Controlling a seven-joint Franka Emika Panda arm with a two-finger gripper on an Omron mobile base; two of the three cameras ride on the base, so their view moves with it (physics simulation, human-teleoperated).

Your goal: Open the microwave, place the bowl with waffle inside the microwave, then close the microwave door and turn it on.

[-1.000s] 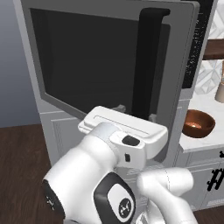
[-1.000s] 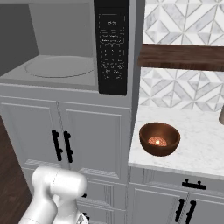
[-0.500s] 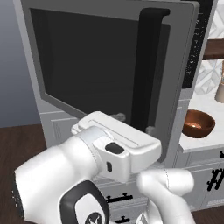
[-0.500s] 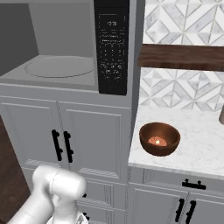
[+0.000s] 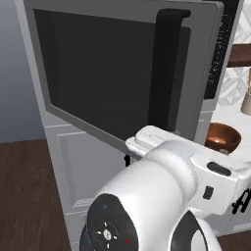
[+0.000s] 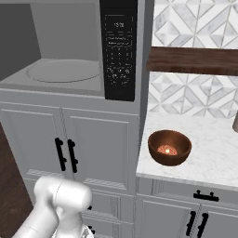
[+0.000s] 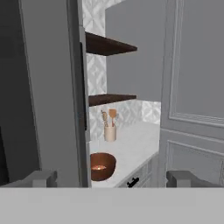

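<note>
The microwave [image 6: 69, 56] stands open, its pale cavity and round turntable [image 6: 62, 70] bare beside the black control panel [image 6: 118, 46]. Its door [image 5: 112, 73], with a dark window and black bar handle [image 5: 169, 63], is swung out to the left. The copper-brown bowl [image 6: 169, 147] holding the waffle [image 6: 167, 150] rests on the marble counter right of the microwave, and also appears as bowl [image 5: 223, 137] and bowl [image 7: 101, 165]. My gripper [image 7: 113, 179] is open and empty, facing the bowl from a distance, its fingertips [image 7: 41, 178] spread wide.
White counter [image 6: 214, 153] with a utensil jar [image 7: 110, 129] at the back, under two dark wooden shelves [image 6: 195, 60]. Grey cabinet doors with black handles [image 6: 65, 154] sit below the microwave. A tall grey cabinet panel [image 7: 192, 87] stands close on the right of the hand view. My arm [image 5: 162, 206] looms in the foreground.
My arm has swung and now looms much larger in the left base view. The bowl, door and counter have stayed put. The gripper has stayed open.
</note>
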